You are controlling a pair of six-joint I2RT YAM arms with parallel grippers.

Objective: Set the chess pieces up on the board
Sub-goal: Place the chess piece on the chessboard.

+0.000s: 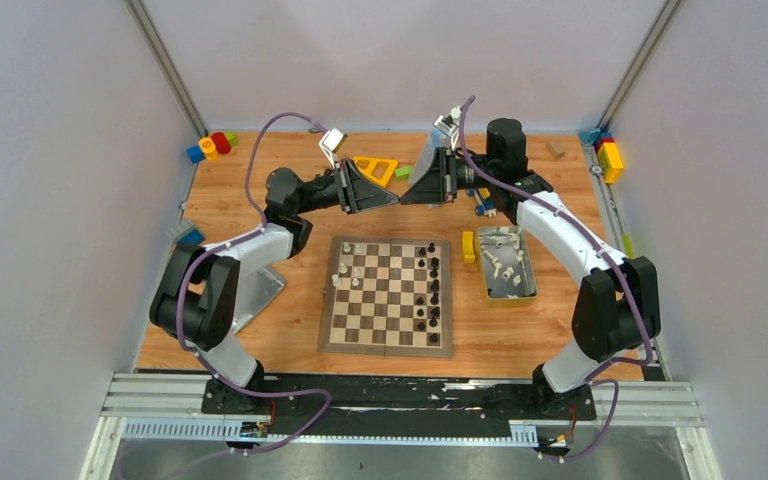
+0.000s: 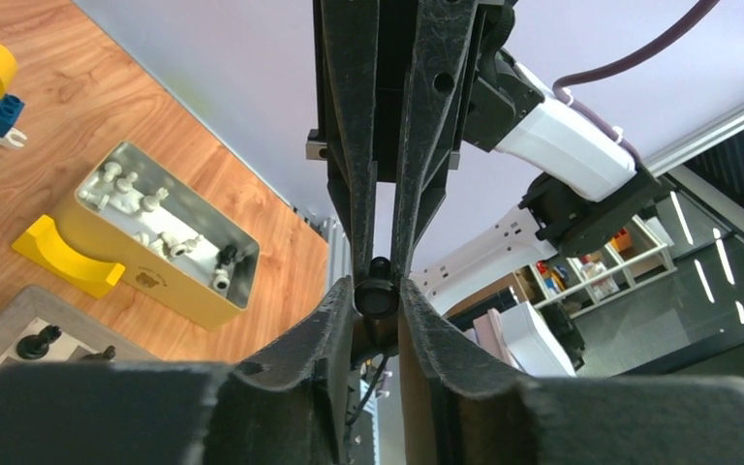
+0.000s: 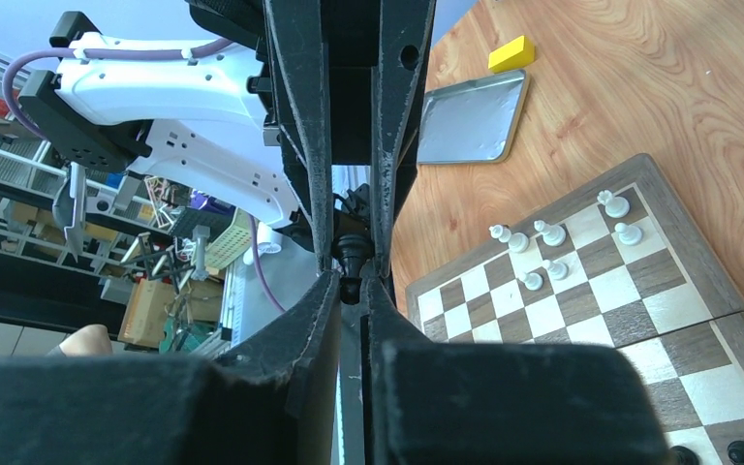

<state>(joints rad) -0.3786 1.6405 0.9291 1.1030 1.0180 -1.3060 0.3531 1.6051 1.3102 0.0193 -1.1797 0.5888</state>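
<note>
While aloft, black piece (image 3: 351,254) between left tool (image 2: 376,293) and right tool (image 3: 352,279)

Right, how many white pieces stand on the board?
6, all at one end of the board: two pieces by its corner, four further along. The right gripper may hide more.
</note>
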